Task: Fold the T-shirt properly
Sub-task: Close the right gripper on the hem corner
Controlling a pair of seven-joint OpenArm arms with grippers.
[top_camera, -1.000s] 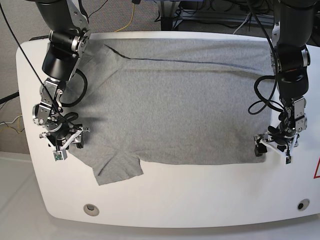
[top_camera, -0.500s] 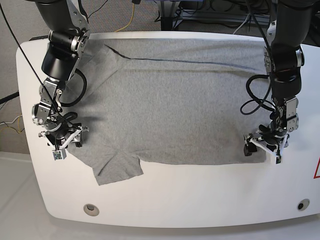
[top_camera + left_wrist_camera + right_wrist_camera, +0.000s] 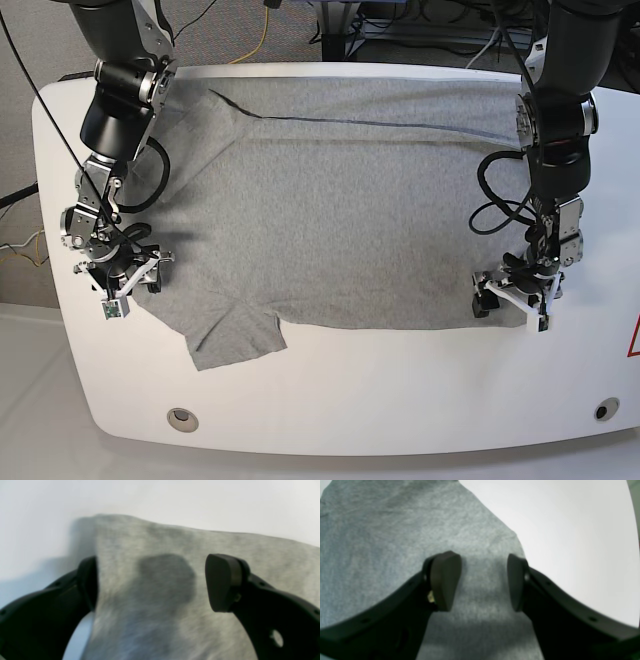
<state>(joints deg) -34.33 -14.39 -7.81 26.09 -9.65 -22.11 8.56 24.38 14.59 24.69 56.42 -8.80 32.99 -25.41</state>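
Heather-grey T-shirt (image 3: 340, 210) lies spread flat across the white worktop (image 3: 400, 400), one short sleeve pointing toward the near edge. Left end effector (image 3: 512, 303) sits low at the shirt's near corner, fingers spread wide, one over cloth and one at its edge; nothing gripped. Right end effector (image 3: 128, 282) poised over the shirt's opposite side edge, fingers parted, fabric between them but not pinched.

My arms: black cylindrical links with silver metal joint brackets, black cables looping loose beside forearms. My left gripper (image 3: 510, 304): white frame, curved matte-black fingers (image 3: 225, 582) with flat rounded pads, small round holes along arms. My right gripper (image 3: 122, 283): same build, brass-coloured screw beside pad (image 3: 445, 580).
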